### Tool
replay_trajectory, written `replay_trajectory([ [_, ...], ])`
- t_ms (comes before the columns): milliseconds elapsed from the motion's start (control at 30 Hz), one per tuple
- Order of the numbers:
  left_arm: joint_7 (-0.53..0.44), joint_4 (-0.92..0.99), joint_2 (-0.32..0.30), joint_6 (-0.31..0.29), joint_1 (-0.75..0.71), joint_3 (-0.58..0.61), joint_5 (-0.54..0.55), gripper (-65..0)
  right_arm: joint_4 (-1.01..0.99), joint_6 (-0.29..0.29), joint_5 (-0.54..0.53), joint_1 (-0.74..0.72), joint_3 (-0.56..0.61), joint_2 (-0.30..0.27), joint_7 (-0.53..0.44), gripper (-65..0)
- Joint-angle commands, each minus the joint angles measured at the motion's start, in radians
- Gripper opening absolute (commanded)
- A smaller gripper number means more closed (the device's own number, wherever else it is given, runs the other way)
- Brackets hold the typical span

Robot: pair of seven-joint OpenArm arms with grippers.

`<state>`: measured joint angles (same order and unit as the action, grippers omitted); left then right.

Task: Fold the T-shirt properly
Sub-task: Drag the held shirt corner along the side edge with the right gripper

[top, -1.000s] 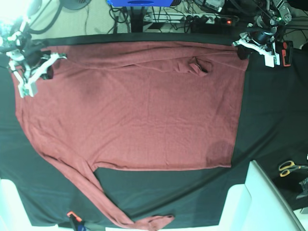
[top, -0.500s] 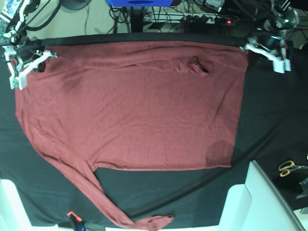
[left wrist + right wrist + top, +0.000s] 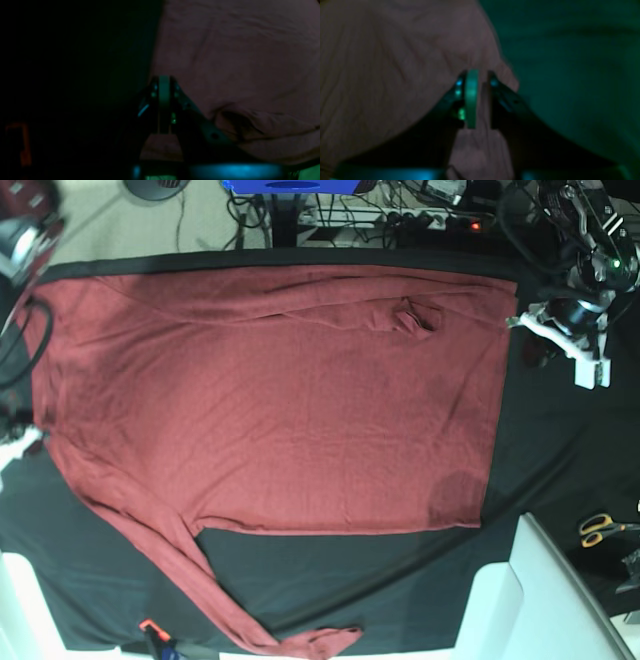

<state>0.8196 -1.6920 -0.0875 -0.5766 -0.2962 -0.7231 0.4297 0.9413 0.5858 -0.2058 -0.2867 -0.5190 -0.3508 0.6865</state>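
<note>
Though thin, T-shirt [image 3: 280, 400] spread out but creased.

No readable text, labels, brands, numbers or signs are seen in any view; both wrist views are too dark and blurred.
</note>
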Motion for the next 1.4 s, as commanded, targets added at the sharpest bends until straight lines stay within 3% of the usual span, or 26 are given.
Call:
replay_trajectory([
  [0, -0.018, -0.024, -0.013, -0.004, -0.001, 0.001, 0.014, -65.0, -0.052, 0.000, -0.010, -0.055, 0.026, -0.047, -0.060, -49.8],
  [200, -0.018, -0.024, -0.016, -0.004, -0.021, -0.002, 0.011, -65.0, -0.400, -0.002, -0.010, -0.170, 0.182, -0.118, -0.302, -22.8],
  [267, -0.018, -0.023, -0.016, -0.004, -0.022, -0.002, 0.010, -65.0, -0.471, -0.003, -0.010, -0.177, 0.208, -0.121, -0.357, -17.4],
  [500, -0.019, -0.015, -0.016, -0.004, -0.024, -0.002, 0.010, -65.0, -0.581, -0.003, -0.010, -0.179, 0.219, -0.092, -0.466, -17.1],
  [600, -0.019, -0.016, -0.016, -0.004, -0.024, -0.002, 0.008, -65.0, -0.591, -0.005, -0.010, -0.177, 0.219, -0.089, -0.479, -25.8],
  [767, -0.018, -0.015, -0.016, -0.004, -0.024, -0.002, 0.008, -65.0, -0.581, -0.005, -0.010, -0.177, 0.219, -0.089, -0.474, -64.1],
  [1033, -0.018, -0.013, -0.016, -0.004, -0.019, 0.001, 0.008, -65.0, -0.526, -0.005, -0.014, -0.122, 0.211, -0.090, -0.471, -65.0],
  [1367, -0.018, -0.012, -0.016, -0.004, -0.013, 0.004, 0.008, -65.0, 0.014, -0.005, -0.056, 0.140, 0.059, -0.004, -0.215, -65.0],
])
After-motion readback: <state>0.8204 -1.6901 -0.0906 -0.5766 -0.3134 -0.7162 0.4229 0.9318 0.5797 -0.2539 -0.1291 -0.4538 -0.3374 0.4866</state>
